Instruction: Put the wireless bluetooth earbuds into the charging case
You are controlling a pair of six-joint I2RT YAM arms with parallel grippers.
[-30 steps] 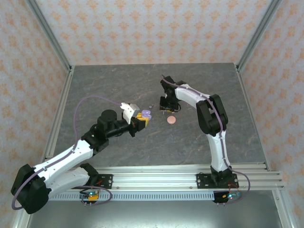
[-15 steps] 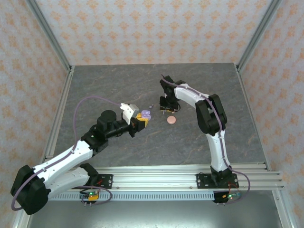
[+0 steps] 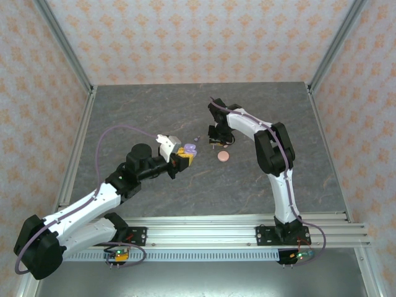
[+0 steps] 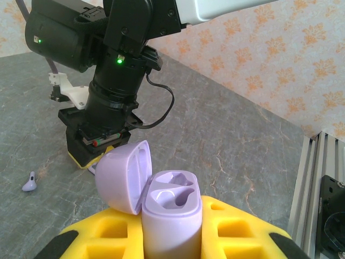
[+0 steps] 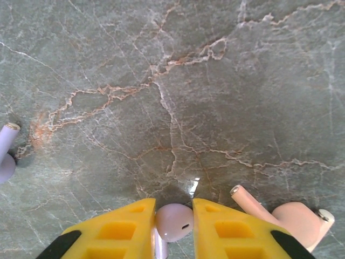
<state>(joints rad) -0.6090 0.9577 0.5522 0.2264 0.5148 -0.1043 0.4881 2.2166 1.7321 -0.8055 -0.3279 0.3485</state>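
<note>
The left gripper clamps the purple charging case upright, lid open, left of the table's middle. A loose purple earbud lies just beyond it. Further right, the right gripper is down at the table, pinching a pale purple earbud. A pinkish-peach earbud lies just beside it.

Cream wallpaper with orange floral motifs covers three walls. Aluminium posts frame a grey, marble-veined tabletop, evenly lit; an aluminium rail runs along its near edge.
</note>
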